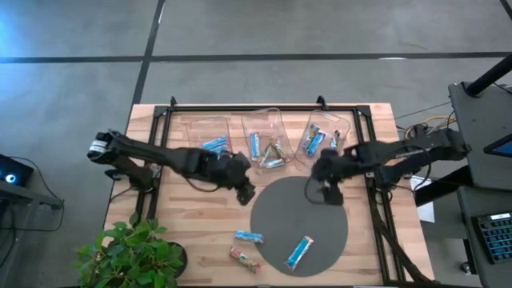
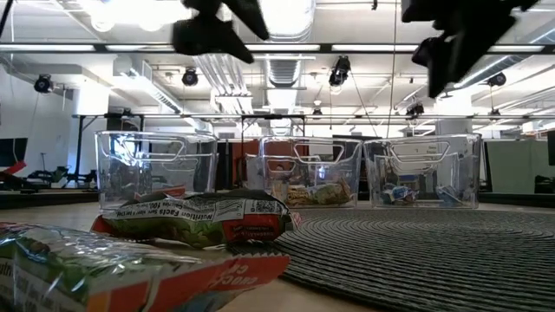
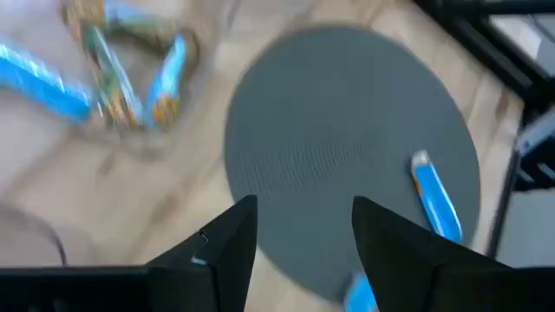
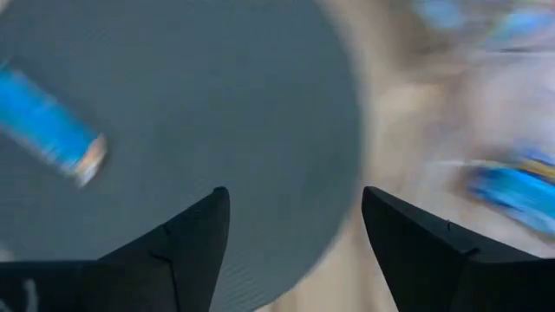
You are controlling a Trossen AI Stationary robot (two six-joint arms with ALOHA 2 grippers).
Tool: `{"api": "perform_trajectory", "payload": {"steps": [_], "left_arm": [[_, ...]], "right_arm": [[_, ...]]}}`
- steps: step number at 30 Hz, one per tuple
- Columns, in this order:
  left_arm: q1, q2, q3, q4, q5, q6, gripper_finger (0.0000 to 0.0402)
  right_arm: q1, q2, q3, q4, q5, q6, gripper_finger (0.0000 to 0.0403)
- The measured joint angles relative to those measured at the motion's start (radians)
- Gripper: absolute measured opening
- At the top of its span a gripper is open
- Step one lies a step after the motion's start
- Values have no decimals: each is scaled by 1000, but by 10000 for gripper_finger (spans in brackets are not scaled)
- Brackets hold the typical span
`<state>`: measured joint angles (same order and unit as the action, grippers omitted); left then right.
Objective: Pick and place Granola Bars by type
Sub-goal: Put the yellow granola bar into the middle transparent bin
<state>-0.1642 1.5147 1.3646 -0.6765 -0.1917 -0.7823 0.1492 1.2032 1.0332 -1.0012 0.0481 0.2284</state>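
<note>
Low view, lower centre: upright "Nutrition Facts" panel on green granola bar wrapper [image 2: 204, 217], lower left: tilted white lettering on orange-red wrapper [image 2: 186, 276], partly legible, no other readable text

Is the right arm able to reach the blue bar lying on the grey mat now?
Probably yes. The right gripper hangs open and empty over the grey mat, and the blue bar lies alone near the mat's front edge, with nothing between them.

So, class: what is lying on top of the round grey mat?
One blue granola bar lies on the grey mat, near its front edge. The right pincer hangs open over the mat's far side, hiding a small patch beneath it.
</note>
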Motion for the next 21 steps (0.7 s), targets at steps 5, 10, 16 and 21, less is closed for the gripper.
{"api": "perform_trajectory", "payload": {"steps": [5, 10, 16, 21], "left_arm": [[-94, -51, -38, -11, 3, -77, 172], [-167, -75, -62, -10, -82, -135, 172], [-225, -77, -63, -9, -141, -148, 172], [-257, -77, -71, -15, -147, -166, 172]], "right_arm": [[154, 86, -48, 53, -84, -138, 244], [309, 210, -54, 152, -83, -234, 246], [441, 375, -7, 210, -45, -242, 261], [481, 480, 62, 246, -22, -193, 283]]}}
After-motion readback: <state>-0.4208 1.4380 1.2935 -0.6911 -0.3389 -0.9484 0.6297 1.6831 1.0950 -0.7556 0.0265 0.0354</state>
